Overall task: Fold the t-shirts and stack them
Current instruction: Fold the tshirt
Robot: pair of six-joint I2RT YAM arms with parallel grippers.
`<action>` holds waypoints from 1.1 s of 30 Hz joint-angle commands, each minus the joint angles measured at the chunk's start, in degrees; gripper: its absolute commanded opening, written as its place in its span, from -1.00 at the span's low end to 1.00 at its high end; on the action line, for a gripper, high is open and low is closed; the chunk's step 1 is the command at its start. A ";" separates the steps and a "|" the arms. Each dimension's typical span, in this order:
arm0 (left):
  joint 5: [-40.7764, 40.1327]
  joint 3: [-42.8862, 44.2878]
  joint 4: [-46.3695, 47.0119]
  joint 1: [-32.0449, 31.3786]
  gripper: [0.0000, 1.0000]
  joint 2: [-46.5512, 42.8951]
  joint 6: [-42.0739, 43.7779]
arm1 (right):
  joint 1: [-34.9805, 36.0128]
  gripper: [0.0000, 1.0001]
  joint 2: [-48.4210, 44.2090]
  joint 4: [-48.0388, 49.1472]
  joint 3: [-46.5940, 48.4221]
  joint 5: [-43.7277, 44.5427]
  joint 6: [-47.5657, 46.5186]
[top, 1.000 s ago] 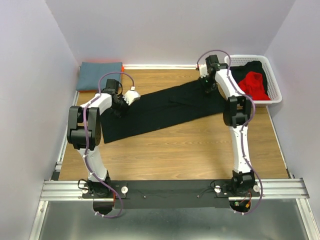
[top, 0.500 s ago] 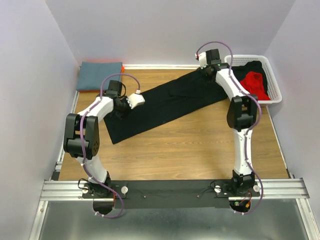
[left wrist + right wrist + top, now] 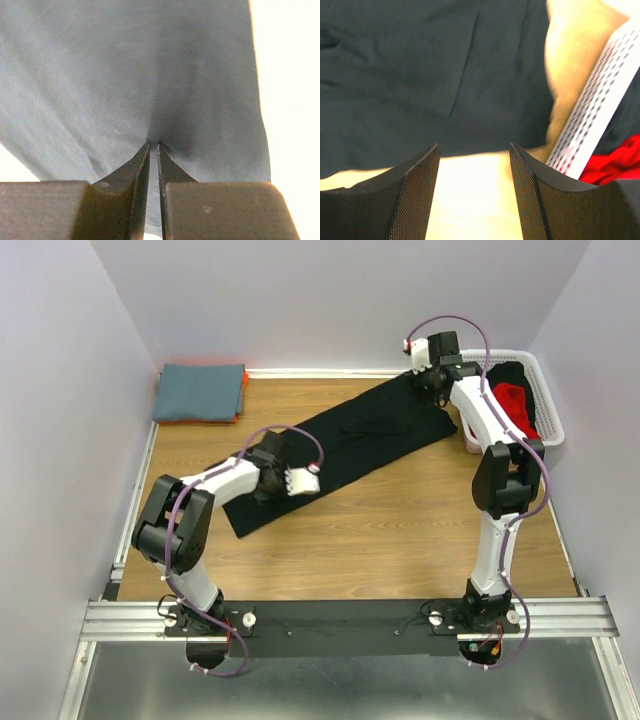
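Observation:
A black t-shirt (image 3: 350, 435) lies folded into a long strip, running diagonally from the far right to the near left of the table. My left gripper (image 3: 262, 483) is at its near-left end, shut on a pinch of the fabric (image 3: 125, 75); the closed tips (image 3: 153, 145) meet in the cloth. My right gripper (image 3: 432, 385) is open and empty above the shirt's far right end (image 3: 420, 75), with bare wood between its fingers (image 3: 474, 146).
A white basket (image 3: 548, 410) at the far right holds a red shirt (image 3: 515, 405) and a dark garment; its wall (image 3: 592, 120) is close to my right gripper. A folded blue shirt (image 3: 200, 392) lies in the far left corner. Walls close in three sides.
My left gripper has moved right and toward the near edge, taking the shirt's left end with it. My right gripper has moved up.

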 commanded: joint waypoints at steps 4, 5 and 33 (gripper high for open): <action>7.73 0.16 -13.93 -18.72 -0.64 -0.29 -4.26 | -5.58 0.31 -0.65 -11.54 -0.17 -7.43 4.15; 9.05 1.57 -15.42 -21.00 -0.64 -0.03 -6.71 | -6.63 0.31 -0.73 -12.33 -0.96 -8.31 4.15; 5.92 15.76 -8.06 -15.49 -0.49 7.61 -14.29 | -4.35 -0.19 17.20 -11.72 11.52 -14.56 11.71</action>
